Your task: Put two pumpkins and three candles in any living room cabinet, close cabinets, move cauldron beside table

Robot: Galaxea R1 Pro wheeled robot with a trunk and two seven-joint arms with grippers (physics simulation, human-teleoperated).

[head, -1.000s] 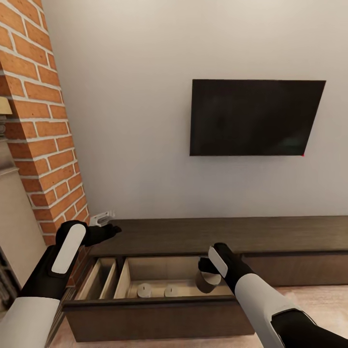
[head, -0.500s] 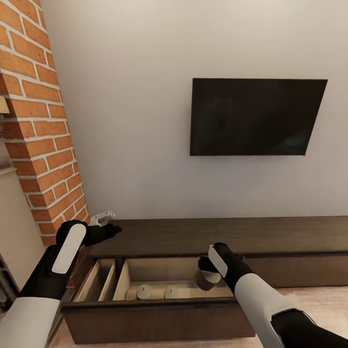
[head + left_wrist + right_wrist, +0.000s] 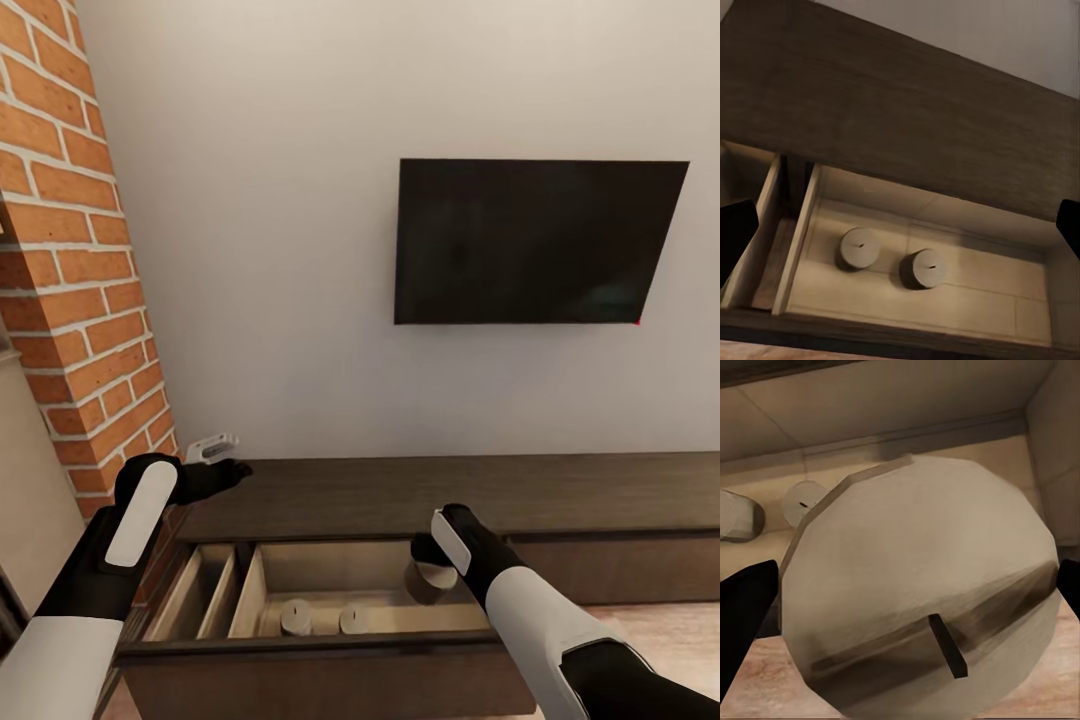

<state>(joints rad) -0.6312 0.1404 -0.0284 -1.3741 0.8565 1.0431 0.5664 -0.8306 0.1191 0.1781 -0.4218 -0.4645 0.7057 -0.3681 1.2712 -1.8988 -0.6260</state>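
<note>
Gripping candle over open cabinet drawer: right hand; left hand released; no readable writing.

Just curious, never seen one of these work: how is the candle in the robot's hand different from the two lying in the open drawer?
The held candle hangs tilted above the drawer, gripped by the right hand. The two drawer candles stand upright on the drawer floor, side by side, touched by nothing. All three are short, tan cylinders with a small wick.
</note>
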